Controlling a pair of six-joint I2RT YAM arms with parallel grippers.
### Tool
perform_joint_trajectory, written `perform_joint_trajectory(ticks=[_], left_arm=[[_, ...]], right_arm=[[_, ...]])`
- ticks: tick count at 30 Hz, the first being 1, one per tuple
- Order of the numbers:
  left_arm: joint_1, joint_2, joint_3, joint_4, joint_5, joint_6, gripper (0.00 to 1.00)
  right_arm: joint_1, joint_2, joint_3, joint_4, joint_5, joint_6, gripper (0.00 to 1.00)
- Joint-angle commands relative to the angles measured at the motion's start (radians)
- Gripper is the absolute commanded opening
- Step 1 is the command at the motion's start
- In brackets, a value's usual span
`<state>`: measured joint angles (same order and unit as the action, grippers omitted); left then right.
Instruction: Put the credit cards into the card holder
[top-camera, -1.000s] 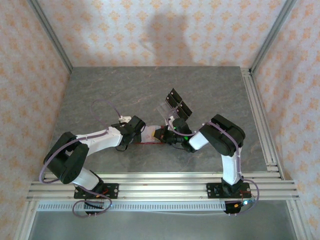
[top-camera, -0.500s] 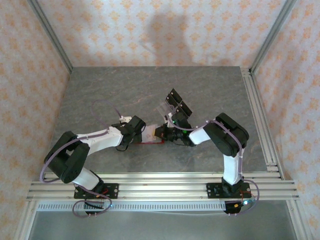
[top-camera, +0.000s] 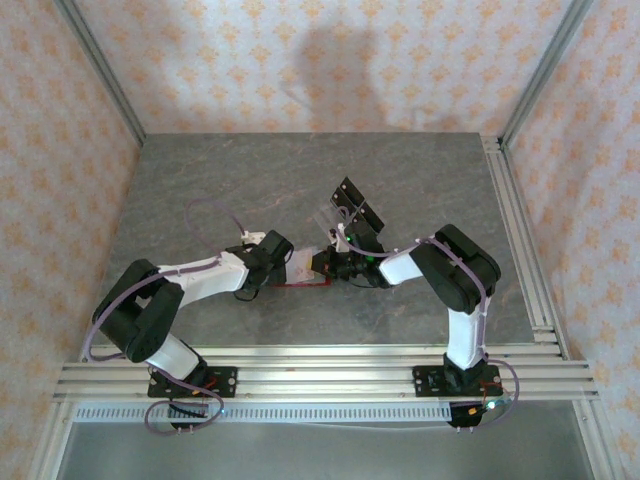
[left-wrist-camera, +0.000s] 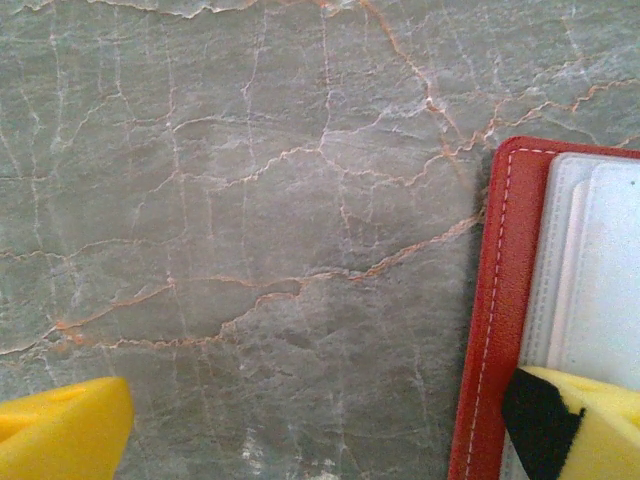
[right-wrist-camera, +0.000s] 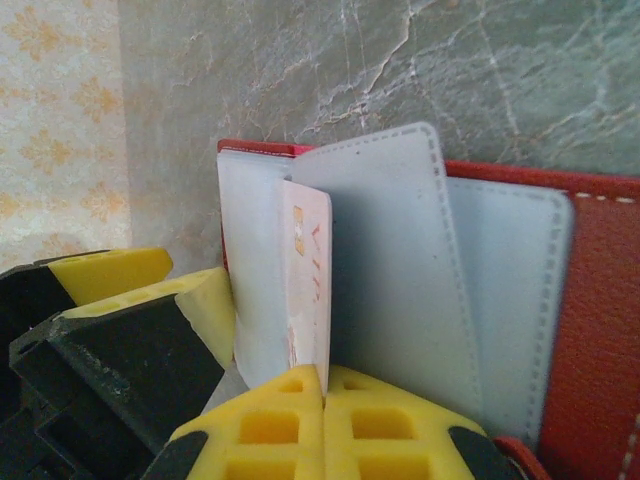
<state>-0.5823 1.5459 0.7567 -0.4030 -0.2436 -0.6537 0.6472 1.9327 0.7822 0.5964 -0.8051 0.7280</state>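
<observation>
Red leather of the card holder (right-wrist-camera: 590, 330) is seen lying open and flat on the marble table (left-wrist-camera: 250, 200), between the two arms. A pale pink credit card (right-wrist-camera: 305, 280) is pinched on edge by the pressed-together right gripper (right-wrist-camera: 325, 385), its long axis pointing straight away from the fingers — into the gap between the pale pockets just ahead. The left gripper (left-wrist-camera: 315, 440) is spread wide, one pad (left-wrist-camera: 580, 425) set on the holder's pale inside, apparently pinning it. A straight push along the card's length is judged to be needed.
</observation>
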Motion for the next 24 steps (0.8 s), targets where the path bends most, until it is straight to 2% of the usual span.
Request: perform_joint_trajectory(ticks=[1, 14, 24], left_arm=[[-0.002, 0.048, -0.009, -0.021, 0.013, 0.005, 0.99], [-0.002, 0.055, -0.013, -0.023, 0.014, 0.003, 0.98], [-0.003, 0.087, 0.006, -0.035, 0.008, 0.002, 0.98]], right_arm=[[0.007, 0.045, 0.015, -0.077, 0.011, -0.016, 0.0], [0.026, 0.057, 0.037, -0.09, 0.015, -0.016, 0.0], [-0.015, -0.026, 0.02, -0.112, -0.006, -0.018, 0.0]])
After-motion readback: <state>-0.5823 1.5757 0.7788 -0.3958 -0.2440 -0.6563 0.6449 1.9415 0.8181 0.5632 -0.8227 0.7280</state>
